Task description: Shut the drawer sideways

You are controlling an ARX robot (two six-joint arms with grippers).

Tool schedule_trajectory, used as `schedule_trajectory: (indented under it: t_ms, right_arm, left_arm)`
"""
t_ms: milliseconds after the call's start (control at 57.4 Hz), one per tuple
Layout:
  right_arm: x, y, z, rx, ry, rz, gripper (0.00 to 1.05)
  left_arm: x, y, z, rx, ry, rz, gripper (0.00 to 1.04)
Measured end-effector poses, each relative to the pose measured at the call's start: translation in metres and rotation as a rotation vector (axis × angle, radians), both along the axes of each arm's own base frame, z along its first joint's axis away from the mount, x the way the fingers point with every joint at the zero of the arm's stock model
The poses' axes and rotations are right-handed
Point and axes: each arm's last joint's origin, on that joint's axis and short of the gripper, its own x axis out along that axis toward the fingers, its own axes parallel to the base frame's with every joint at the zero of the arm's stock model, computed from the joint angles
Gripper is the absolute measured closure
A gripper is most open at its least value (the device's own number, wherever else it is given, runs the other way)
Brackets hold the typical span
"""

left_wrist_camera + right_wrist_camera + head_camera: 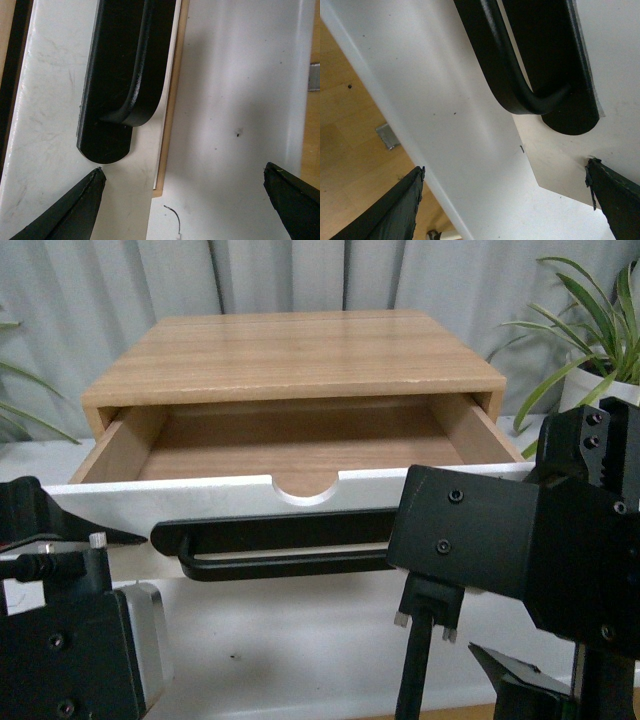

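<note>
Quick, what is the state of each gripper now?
Left gripper: open, holding nothing.
Right gripper: open, holding nothing.

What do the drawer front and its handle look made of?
The drawer front looks like white-painted or laminated wood: smooth, slightly glossy, scuffed, with a tan edge showing. The handle is black and semi-gloss; metal or plastic, can't tell.

Backdrop: grey pleated curtain (300,275) across the rear | Right: green long-leaved plant (590,310) in white pot (590,390) | Surface: white table (300,640), lightly speckled | Floor: light wood boards (350,150) | Light: soft, even
</note>
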Motion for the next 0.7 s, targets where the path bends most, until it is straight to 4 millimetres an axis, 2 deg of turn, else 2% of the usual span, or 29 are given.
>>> schedule_trajectory:
  t_ms: [366, 697]
  right_arm:
    - [0.031, 0.008, 0.002, 0.002, -0.017, 0.017, 0.06]
    - [0.058, 0.003, 0.0, 0.003, -0.017, -0.012, 0.06]
  left_arm:
    - [0.036, -0.003, -0.001, 0.011, -0.005, 0.017, 0.07]
    - [0.063, -0.004, 0.001, 0.026, -0.018, 0.031, 0.07]
